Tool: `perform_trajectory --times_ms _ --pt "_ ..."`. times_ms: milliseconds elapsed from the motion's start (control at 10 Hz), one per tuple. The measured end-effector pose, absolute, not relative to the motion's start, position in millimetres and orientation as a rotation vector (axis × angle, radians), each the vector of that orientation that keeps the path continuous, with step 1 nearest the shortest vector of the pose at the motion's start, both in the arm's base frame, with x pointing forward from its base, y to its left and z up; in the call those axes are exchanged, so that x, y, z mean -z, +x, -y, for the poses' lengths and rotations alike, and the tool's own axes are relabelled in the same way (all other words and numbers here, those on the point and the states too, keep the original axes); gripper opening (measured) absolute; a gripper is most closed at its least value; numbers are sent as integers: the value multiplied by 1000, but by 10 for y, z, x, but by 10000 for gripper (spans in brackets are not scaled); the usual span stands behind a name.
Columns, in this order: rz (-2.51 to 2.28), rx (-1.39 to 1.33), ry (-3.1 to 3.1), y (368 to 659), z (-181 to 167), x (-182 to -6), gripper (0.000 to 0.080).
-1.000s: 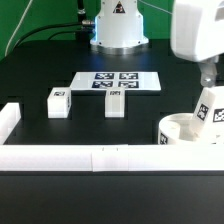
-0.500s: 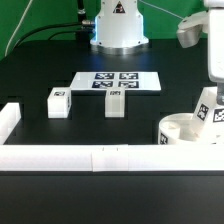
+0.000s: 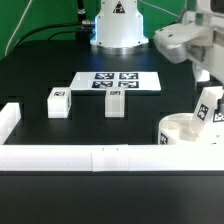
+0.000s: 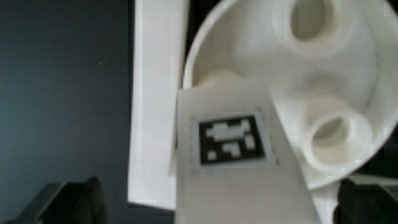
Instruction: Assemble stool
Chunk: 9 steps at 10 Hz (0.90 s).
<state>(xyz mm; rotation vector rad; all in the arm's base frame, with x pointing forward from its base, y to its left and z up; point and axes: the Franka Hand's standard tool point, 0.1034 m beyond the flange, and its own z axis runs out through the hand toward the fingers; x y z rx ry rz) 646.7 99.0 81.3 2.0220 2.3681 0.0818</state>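
The round white seat (image 3: pixel 180 131) lies at the exterior view's right, against the front rail. One leg block (image 3: pixel 210 106) with a tag stands tilted in a seat hole. Two more leg blocks (image 3: pixel 57 101) (image 3: pixel 115 103) stand on the black table. My gripper (image 3: pixel 204 71) hangs just above the standing leg, open and empty. In the wrist view the tagged leg (image 4: pixel 231 150) rises from the seat (image 4: pixel 311 70) between my dark fingers (image 4: pixel 80 200), with gaps on both sides.
The marker board (image 3: pixel 118 81) lies behind the loose legs. A long white rail (image 3: pixel 90 156) runs along the front and a short one (image 3: pixel 8 120) stands at the exterior view's left. The robot base (image 3: pixel 118 25) is at the back.
My hand has turned and shifted toward the exterior view's left above the seat. The leg stays standing in the seat. The two loose legs have not moved.
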Motion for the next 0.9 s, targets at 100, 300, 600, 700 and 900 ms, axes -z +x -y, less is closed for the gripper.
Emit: perform_trajectory --times_ms 100,300,600,700,900 --pt "-2336 -83 2061 6466 -1000 -810 649" --pt "-2298 -82 2106 6460 -993 -799 509" --pt "-2072 -85 2341 6453 -998 -790 338" --pt "-1986 -86 2416 6453 -998 -790 338" --pt "-1808 -97 2569 6469 -973 -775 338"
